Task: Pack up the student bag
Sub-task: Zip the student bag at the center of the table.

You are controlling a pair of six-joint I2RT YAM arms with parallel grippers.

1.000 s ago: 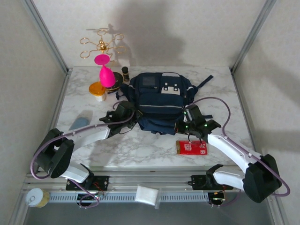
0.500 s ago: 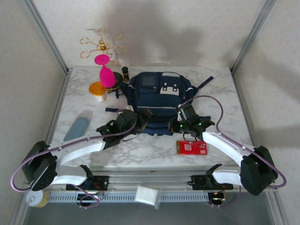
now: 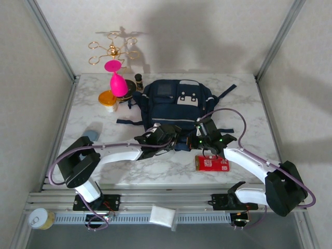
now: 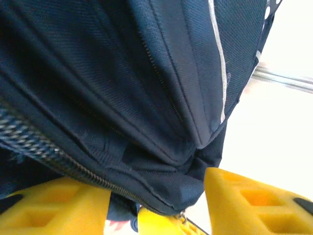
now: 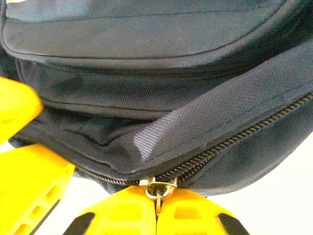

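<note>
from above, the student bag (image 3: 174,104) is lying mid-table, toward the back, with the left gripper (image 3: 173,141) and right gripper (image 3: 201,135) meeting at its near edge. the left wrist camera is showing yellow fingers (image 4: 54,205) standing apart around the bag's bottom seam; whether they are pinching it cannot be told. the right wrist camera is showing its jaws clenching the zipper pull (image 5: 157,186).
</note>
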